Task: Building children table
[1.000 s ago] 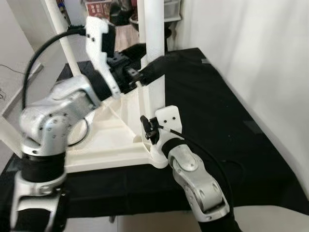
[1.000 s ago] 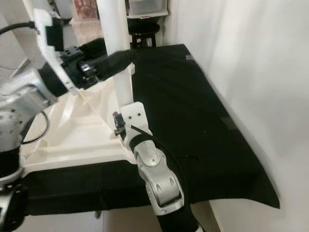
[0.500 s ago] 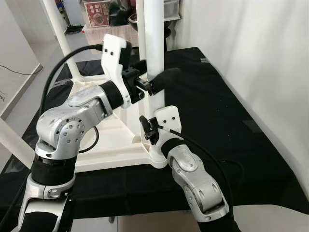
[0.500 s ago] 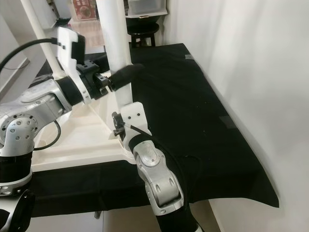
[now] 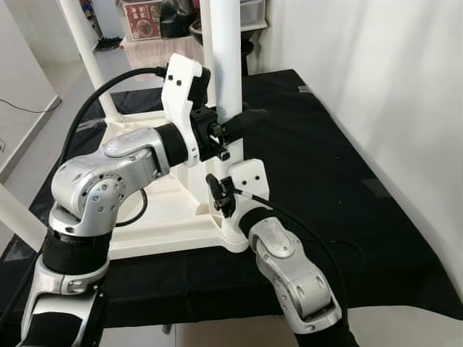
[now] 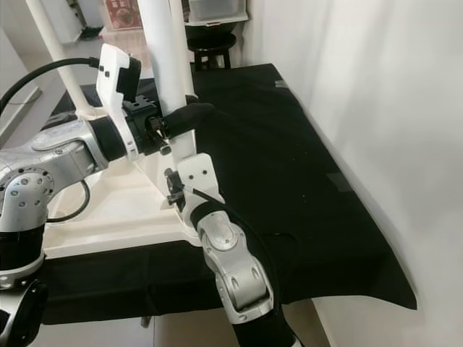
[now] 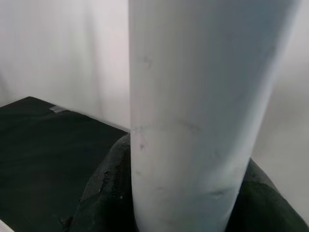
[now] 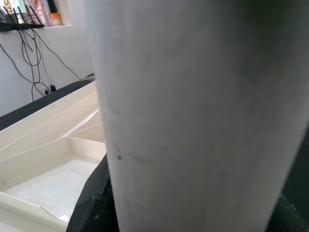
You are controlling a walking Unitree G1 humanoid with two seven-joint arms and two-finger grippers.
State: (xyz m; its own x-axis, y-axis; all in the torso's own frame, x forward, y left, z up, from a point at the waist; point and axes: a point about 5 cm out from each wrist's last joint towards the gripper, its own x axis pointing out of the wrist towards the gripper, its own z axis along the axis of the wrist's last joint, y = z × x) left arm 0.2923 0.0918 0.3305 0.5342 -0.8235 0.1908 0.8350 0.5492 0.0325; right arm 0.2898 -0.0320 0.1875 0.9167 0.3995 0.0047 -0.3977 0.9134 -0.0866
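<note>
1. While both arms crowd the near-right corner of the upturned white tabletop (image 5: 163,217), the key relation is leg (image 5: 226,65) vs pincers: the leg stands upright w/ its long axis vertical, running from centre frame out the top edge, foot end seated at that corner.
2. Left pincer (image 5: 239,124) sits mid-height on the leg, upper centre of frame; its black fingers (image 6: 189,116) wrap the post from the left side, closed on it. Left wrist view confirms: dark pads hug the white tube on both sides.
3. Right pincer (image 5: 224,195) is lower, centre frame, at the leg's base just above the corner socket. Right wrist view has the post hard up against the lens w/ dark pads either side, so it seems clamped on the leg too.
4. Judgement: the right arm is nearer the joint, the left steadies higher up. Any push or twist should go straight down along the leg's axis; a sideways pull risks tilting it out of the socket.
5. Other legs (image 5: 90,61) rise at upper left; black cloth (image 5: 325,181) lies under everything.
</note>
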